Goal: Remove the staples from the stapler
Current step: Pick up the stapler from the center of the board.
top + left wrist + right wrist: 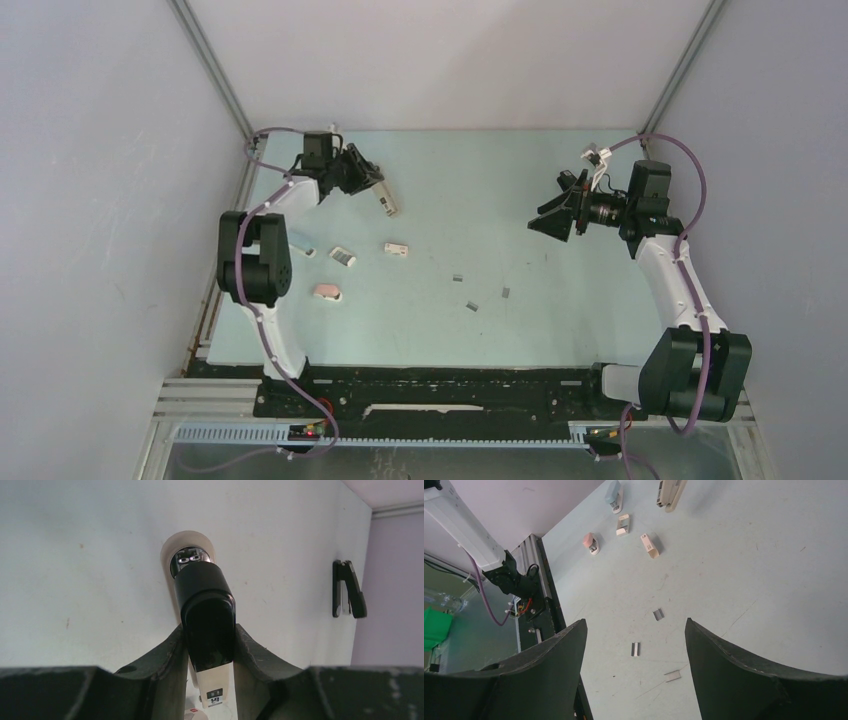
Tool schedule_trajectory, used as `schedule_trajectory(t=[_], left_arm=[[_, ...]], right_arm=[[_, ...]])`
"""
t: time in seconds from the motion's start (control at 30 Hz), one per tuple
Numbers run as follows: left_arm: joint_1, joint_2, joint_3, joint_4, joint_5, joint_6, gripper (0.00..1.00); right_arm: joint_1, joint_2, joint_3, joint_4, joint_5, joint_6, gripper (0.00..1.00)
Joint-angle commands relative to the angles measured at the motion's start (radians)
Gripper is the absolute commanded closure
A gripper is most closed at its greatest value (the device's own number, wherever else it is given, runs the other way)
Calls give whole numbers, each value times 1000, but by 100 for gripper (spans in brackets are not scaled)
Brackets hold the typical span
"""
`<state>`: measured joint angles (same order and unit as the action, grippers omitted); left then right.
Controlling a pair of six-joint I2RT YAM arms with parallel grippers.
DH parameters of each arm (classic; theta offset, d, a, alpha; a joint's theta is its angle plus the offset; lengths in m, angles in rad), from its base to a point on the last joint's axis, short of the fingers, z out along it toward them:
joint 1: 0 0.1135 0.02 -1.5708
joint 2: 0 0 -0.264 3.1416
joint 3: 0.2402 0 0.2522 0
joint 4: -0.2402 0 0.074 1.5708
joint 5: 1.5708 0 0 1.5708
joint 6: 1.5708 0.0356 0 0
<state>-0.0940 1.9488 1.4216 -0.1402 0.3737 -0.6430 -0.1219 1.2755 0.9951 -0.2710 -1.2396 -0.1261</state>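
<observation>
At the bench's (450, 170) far left, the stapler (207, 610) is held clamped in the left jaws, its long axis running crosswise to them, from back to front. The staples (472, 306) are seen lying loose near the centre, closer to the right jaws, which are spread wide, empty, and aimed nearly level, toward the left.

stapler (207, 625) glossy black plastic, shiny metal nose; staples (658, 614) dull grey metal; table (764, 555) matt, scuffed

Soft, even light fills every view; shadows on the table (560, 330) are faint. The stapler (207, 620) shows slight sheen on its glossy black top.
</observation>
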Motion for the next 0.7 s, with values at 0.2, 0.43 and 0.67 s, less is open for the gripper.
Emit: schedule_trajectory(t=[0.2, 0.43, 0.67], left_arm=[[-63, -129, -28, 164, 172, 104, 100], [-116, -211, -94, 228, 202, 104, 100], [-177, -315, -183, 312, 200, 86, 100]], right_arm=[[2, -1, 13, 0, -20, -13, 19], [7, -2, 13, 0, -30, -8, 19], [19, 2, 13, -4, -48, -9, 20]])
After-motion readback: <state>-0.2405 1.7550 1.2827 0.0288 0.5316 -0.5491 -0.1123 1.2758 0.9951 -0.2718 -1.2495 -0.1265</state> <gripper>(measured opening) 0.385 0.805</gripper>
